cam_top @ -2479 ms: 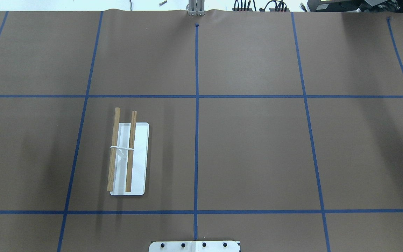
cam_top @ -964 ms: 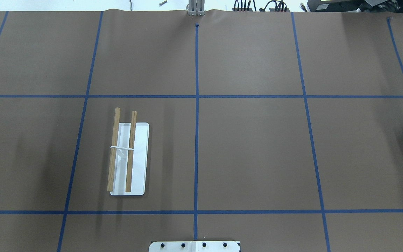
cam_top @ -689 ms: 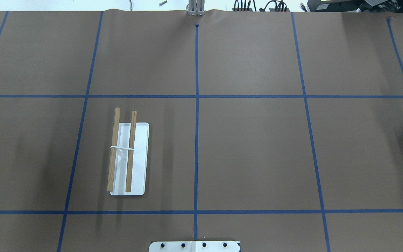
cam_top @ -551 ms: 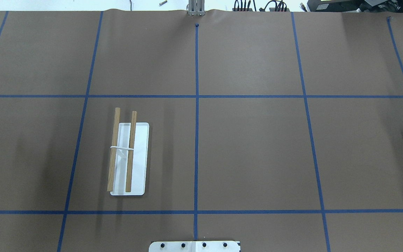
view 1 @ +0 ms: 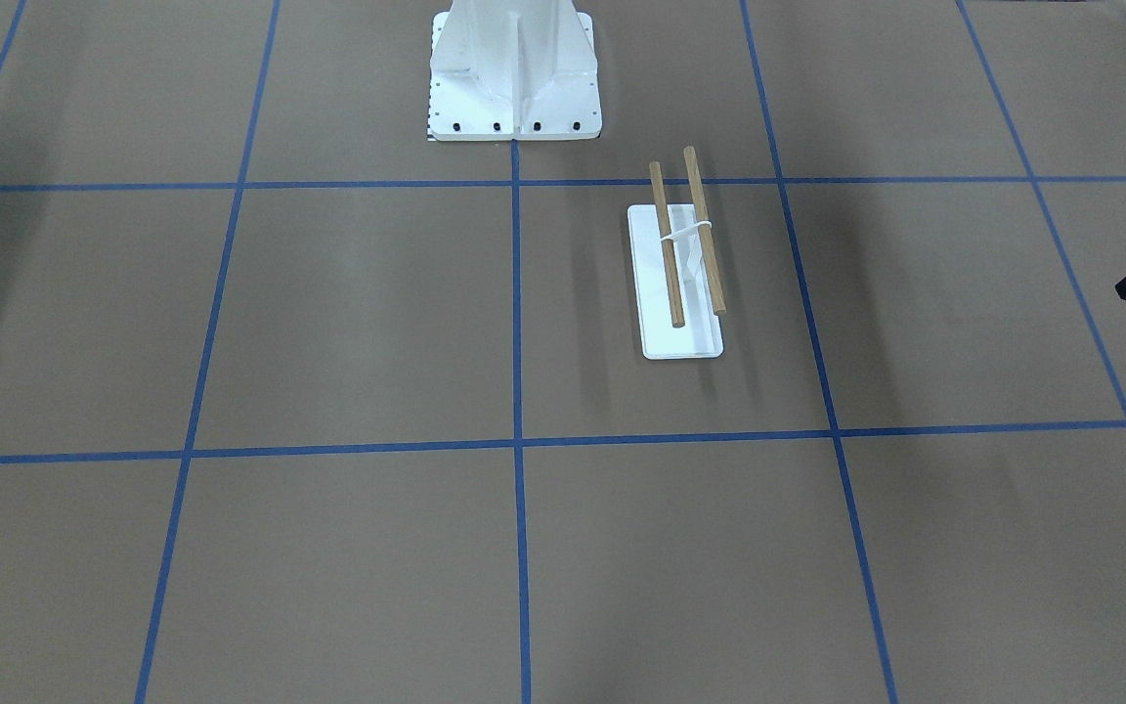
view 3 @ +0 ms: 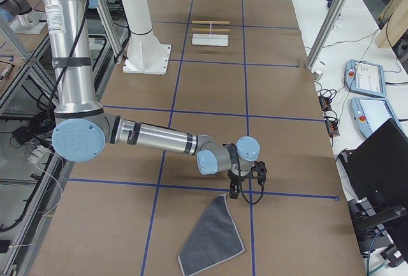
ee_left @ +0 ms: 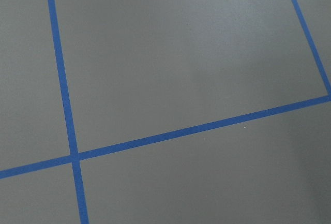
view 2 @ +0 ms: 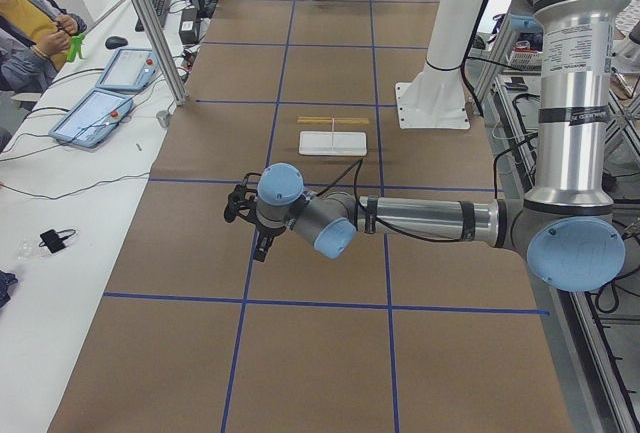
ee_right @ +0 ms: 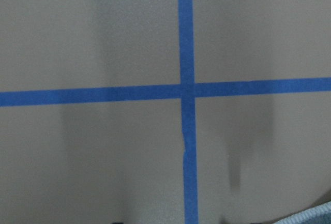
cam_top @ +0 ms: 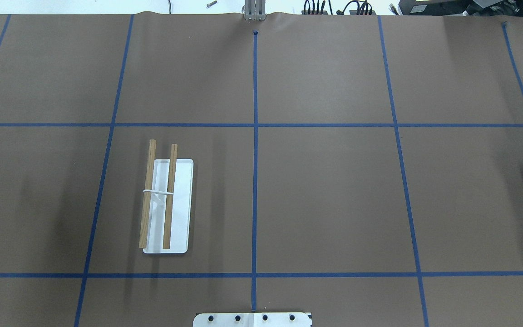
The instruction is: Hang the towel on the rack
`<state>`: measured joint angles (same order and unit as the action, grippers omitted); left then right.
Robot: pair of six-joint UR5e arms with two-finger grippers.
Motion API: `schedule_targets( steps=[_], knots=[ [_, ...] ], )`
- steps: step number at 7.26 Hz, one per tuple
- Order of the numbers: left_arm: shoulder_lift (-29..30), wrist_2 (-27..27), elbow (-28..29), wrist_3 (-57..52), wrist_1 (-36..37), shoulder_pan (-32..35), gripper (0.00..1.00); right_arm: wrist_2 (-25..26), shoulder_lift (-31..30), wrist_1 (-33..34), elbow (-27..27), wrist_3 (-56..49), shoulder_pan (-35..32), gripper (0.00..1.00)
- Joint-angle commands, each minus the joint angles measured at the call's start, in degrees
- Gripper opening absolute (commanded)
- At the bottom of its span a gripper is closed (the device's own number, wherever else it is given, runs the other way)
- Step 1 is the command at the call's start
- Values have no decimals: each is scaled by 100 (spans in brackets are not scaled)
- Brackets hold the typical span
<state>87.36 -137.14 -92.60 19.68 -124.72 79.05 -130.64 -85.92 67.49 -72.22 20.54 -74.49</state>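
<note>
Near the table's (view 3: 280, 97) end edge on the robot's right, about midway between the robot's edge and the operators' edge, the towel (view 3: 212, 238) lies flat on the brown paper. Its dark grey side is up and its light stitched border shows all round. The right gripper (view 3: 233, 193) points down just beside the towel's corner nearest the table's middle. Whether it touches the cloth cannot be told, but its fingers are apart. Its wrist camera sees a crossing of blue tape (ee_right: 185, 38) and a sliver of the towel's border in the lower right corner of that view.

Well apart from the cloth, in the robot's left half and nearer the robot's edge, stands the rack (cam_top: 166, 204). Its flat white base (cam_top: 182, 213) holds the foot of a white support (cam_top: 158, 192). That support carries two wooden dowels (cam_top: 168, 222), parallel, running from the robot's edge toward the operators' edge. The towel is not yet on them.

Toward the left end edge the left gripper (view 2: 261, 251) hangs pointing down above the paper, close to a tape crossing. Its fingers are apart too. A white bolted pedestal (view 1: 514, 88) stands at the middle of the robot's edge, near the rack but not touching it.
</note>
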Motion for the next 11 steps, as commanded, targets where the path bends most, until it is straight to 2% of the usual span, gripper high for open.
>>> schedule_targets(
  steps=[1,2,4,5,8,9,10,11],
  knots=[
    [17,-6,-56,227,-9,-3,98,91,-73,1,6,-32,5,79],
    [26,-6,-56,255,-9,-3,98,153,-82,1,-2,-41,5,79],
    [26,3,-47,255,-9,5,98,153,-170,1,6,-50,5,71],
    [26,3,-47,255,-9,5,98,144,-170,1,24,-50,5,59],
    [26,3,-47,255,-9,5,98,144,-162,-8,121,-102,13,48],
    [26,3,-47,255,-9,5,98,144,-162,-8,121,-103,13,32],
    [26,-6,-56,255,-9,5,98,144,-153,-8,121,-103,13,8],
    [26,3,-47,255,-9,5,98,144,-153,-8,129,-111,13,0]
  ],
)
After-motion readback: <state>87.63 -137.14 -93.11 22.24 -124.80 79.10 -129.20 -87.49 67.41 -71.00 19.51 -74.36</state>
